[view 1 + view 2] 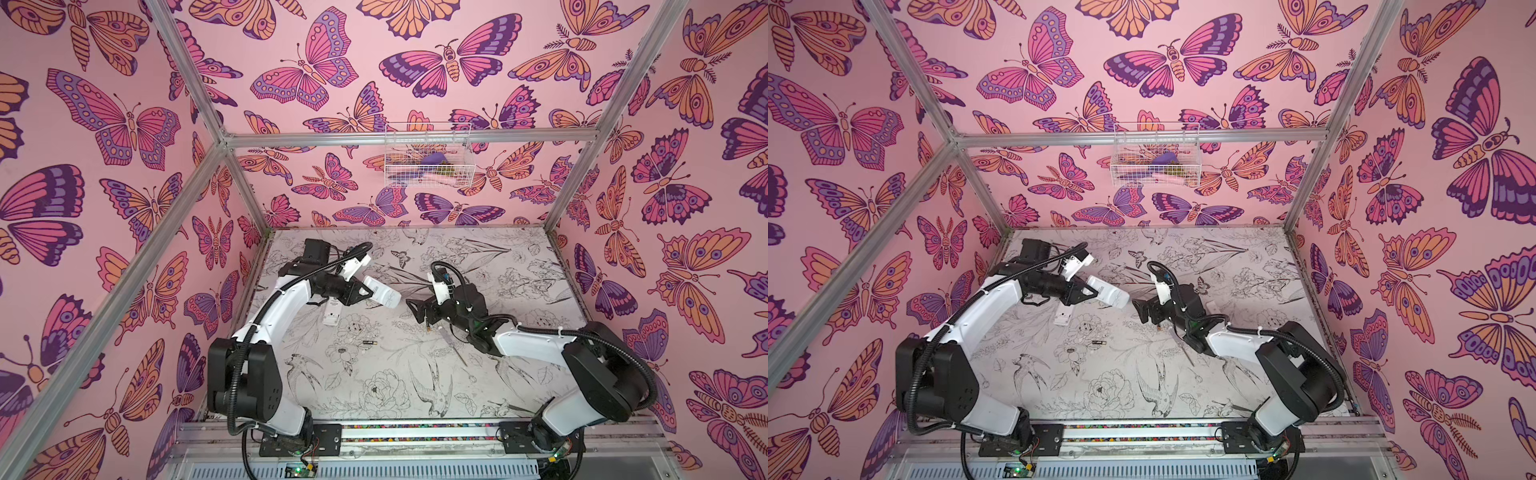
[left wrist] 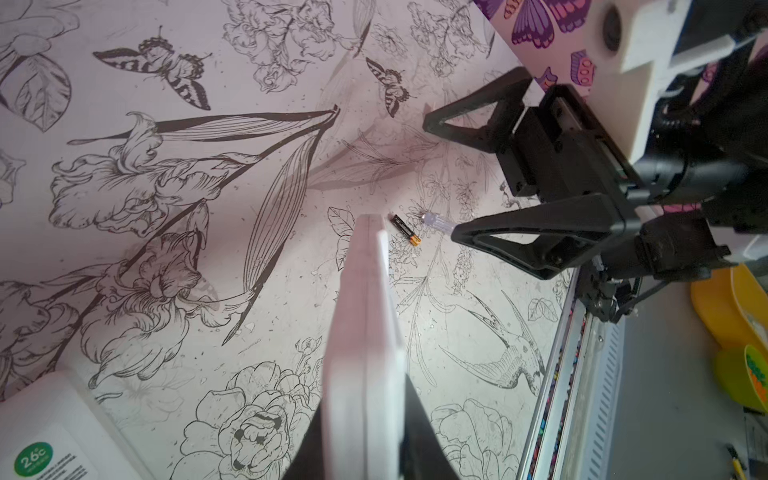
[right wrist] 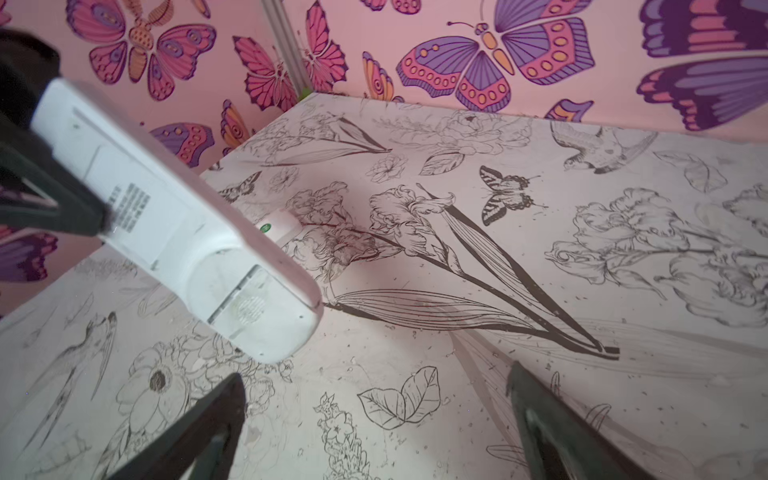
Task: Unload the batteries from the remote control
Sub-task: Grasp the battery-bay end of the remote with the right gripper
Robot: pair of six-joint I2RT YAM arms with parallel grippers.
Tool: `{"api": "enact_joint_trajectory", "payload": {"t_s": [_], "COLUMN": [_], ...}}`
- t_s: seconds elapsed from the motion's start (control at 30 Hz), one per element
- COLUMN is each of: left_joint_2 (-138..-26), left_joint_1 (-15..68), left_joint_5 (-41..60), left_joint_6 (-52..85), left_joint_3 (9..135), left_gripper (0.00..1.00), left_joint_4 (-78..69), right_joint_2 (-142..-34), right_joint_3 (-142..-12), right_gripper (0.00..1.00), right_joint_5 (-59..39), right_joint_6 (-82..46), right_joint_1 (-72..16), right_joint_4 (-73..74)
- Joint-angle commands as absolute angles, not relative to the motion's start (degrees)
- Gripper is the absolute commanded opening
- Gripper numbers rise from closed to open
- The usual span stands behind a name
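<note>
left gripper (image 1: 365, 289) fingers clamp the white remote (image 1: 384, 294) above the worktop (image 1: 415, 374); right gripper (image 1: 416, 311) fingers stand wide apart, empty, just right of its tip. a battery (image 1: 369, 343) lies nearer.

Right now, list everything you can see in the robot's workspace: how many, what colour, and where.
Batteries: two seen, black with gold ends, loose on the table; the second lies beside the tool.
Remotes: two, white; one held above the table, the other lying on it under the left arm.
Tool: one, clear handle, on the table below the right arm's jaws.
Wire basket: one, white, on the back wall; contents unclear.
Table: one, white with black floral print.
Left arm: white and black, jaws shut on the raised remote.
Right arm: white and black, jaws open, empty.
</note>
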State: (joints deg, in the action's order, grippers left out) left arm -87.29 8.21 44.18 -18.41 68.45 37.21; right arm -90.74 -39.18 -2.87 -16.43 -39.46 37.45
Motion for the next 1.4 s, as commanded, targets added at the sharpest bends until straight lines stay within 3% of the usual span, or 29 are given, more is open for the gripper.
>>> {"api": "enact_joint_trajectory", "payload": {"t_s": [0.0,0.17,0.37,0.77,1.13,1.37], "left_joint_2": [-85.4,-86.1,-86.6,-86.6,-87.0,-87.0], "left_joint_1": [7.3,6.3,6.0,5.9,6.0,6.2], "left_joint_5": [48.5,51.5,51.9,56.0,54.9,55.5], "left_joint_6": [-8.1,0.0,2.8,9.2,9.1,9.8], "left_joint_3": [64.9,62.1,60.1,57.4,56.7,56.6], "left_gripper": [0.0,0.0,0.0,0.0,0.0,0.0], "left_joint_4": [27.7,20.4,17.1,9.4,8.6,7.7], "right_joint_2": [-94.1,-95.9,-98.6,-105.2,-107.3,-108.8], "right_joint_3": [-39.7,-43.5,-48.4,-50.8,-52.7,-53.3], "right_gripper": [0.99,1.0,0.93,0.85,0.79,0.67], "right_joint_5": [1.3,-0.7,-8.3,-11.8,-14.9,-15.2], "right_joint_6": [-28.4,-35.2,-39.3,-51.3,-53.3,-53.3], "right_joint_1": [-38.9,-38.7,-38.6,-38.0,-38.0,-38.0], "right_joint_4": [43.2,40.1,37.2,43.8,47.5,48.4]}}
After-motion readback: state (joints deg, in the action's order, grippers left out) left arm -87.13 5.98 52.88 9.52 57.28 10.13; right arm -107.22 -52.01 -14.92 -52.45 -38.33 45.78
